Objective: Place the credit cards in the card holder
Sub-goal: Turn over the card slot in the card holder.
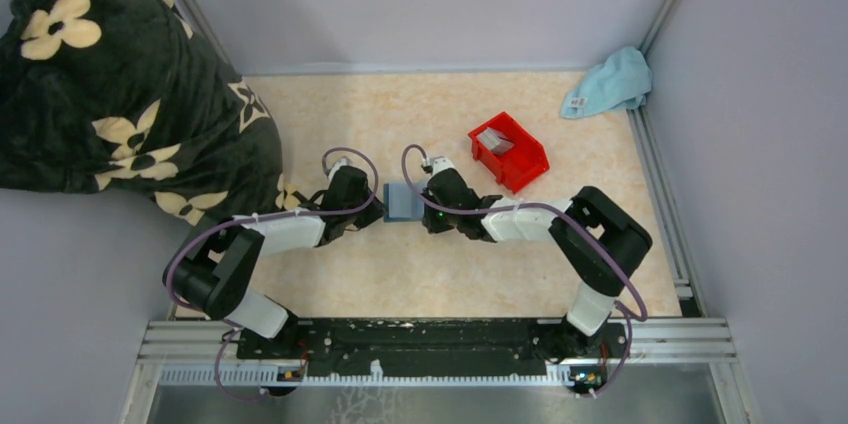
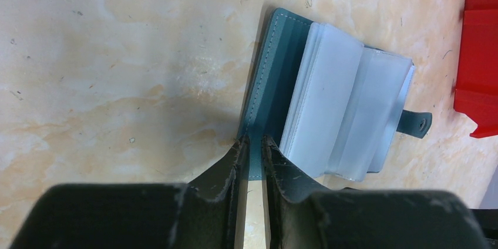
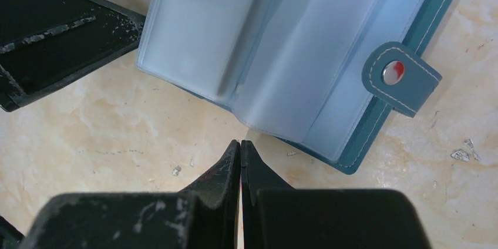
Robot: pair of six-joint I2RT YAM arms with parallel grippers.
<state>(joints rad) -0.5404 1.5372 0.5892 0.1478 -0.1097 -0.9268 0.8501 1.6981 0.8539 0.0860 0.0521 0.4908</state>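
Observation:
The teal card holder [image 1: 404, 202] lies open on the table between my two grippers, its clear plastic sleeves fanned out [image 3: 293, 49] and its snap tab [image 3: 401, 77] sticking out to one side. My left gripper [image 2: 252, 140] is shut on the edge of the holder's teal cover [image 2: 276, 78]; it also shows in the top view [image 1: 372, 206]. My right gripper [image 3: 241, 143] is shut with nothing showing between its tips, just short of the holder's near edge, and shows in the top view [image 1: 425, 199]. Grey credit cards [image 1: 497, 142] lie in the red bin.
The red plastic bin [image 1: 510, 151] stands just right of the holder and shows in the left wrist view [image 2: 478, 55]. A light blue cloth [image 1: 610, 84] lies in the far right corner. A dark floral blanket [image 1: 110, 84] covers the left side.

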